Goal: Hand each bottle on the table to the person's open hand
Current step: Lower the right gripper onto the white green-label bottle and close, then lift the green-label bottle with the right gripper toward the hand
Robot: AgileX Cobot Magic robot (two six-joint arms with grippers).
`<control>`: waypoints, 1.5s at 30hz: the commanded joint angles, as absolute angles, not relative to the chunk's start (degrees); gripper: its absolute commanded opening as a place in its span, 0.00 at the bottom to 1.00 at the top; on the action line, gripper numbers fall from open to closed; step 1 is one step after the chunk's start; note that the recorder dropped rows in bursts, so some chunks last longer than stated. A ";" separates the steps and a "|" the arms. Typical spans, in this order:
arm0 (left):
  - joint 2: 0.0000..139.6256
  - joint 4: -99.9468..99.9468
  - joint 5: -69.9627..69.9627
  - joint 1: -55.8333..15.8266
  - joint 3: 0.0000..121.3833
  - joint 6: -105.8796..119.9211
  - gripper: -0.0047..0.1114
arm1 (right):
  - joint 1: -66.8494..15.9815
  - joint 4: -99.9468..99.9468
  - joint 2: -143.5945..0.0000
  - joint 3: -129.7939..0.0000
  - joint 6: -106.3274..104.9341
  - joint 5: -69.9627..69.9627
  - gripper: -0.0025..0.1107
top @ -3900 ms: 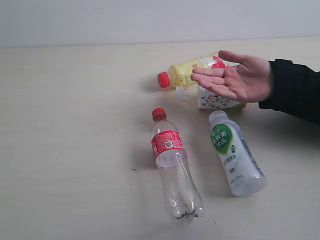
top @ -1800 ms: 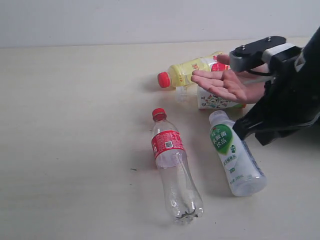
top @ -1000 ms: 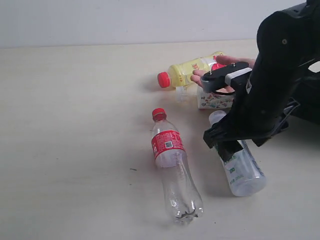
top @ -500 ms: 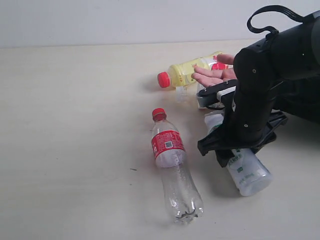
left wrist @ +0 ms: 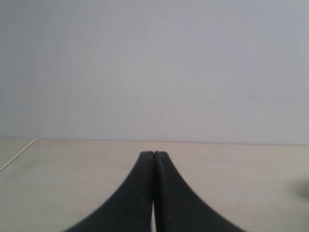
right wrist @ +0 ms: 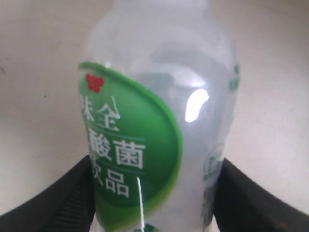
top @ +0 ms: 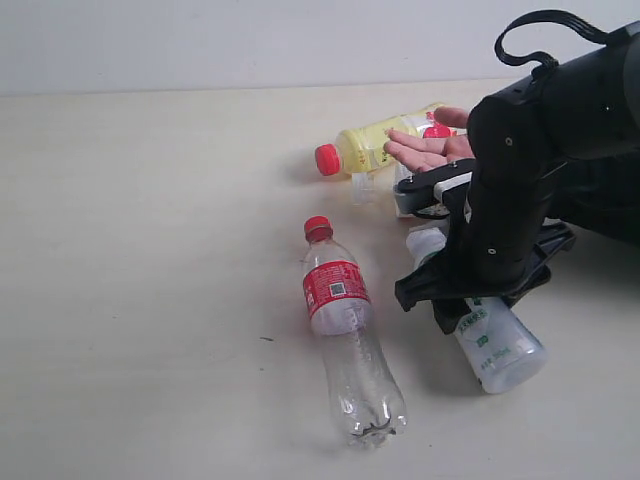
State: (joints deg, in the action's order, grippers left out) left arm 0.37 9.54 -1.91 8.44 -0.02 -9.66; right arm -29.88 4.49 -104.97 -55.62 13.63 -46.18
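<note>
The white bottle with the green label (top: 502, 346) (right wrist: 159, 106) lies on the table (top: 150, 250), and my right gripper (right wrist: 155, 164) is shut on its body, one finger pressed to each side. The right arm (top: 520, 170) hides most of that bottle in the exterior view. A clear bottle with red cap and label (top: 345, 330) lies to its left. Behind it, the yellow bottle with red cap (top: 372, 143) lies under the person's open hand (top: 425, 150). Only the clear neck of the floral bottle (top: 361, 186) shows. My left gripper (left wrist: 154, 153) is shut and empty.
A pale wall (top: 250, 40) runs behind the table's far edge. The person's black sleeve is partly hidden behind my right arm. The left wrist view holds only bare tabletop (left wrist: 72, 169) and wall.
My right arm came in from the right, dropped over the green-label bottle and closed its fingers round it. That bottle shifted slightly. The hand and the other bottles stayed put.
</note>
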 commanded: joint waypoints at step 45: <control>0.00 9.86 -1.79 8.63 0.00 -9.43 0.04 | -21.33 2.11 -100.74 -81.01 7.61 -69.96 0.02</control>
State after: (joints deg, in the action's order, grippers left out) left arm 0.37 9.54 -1.91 8.44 -0.02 -9.66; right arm -21.97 0.98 -99.78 -80.58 8.68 -70.07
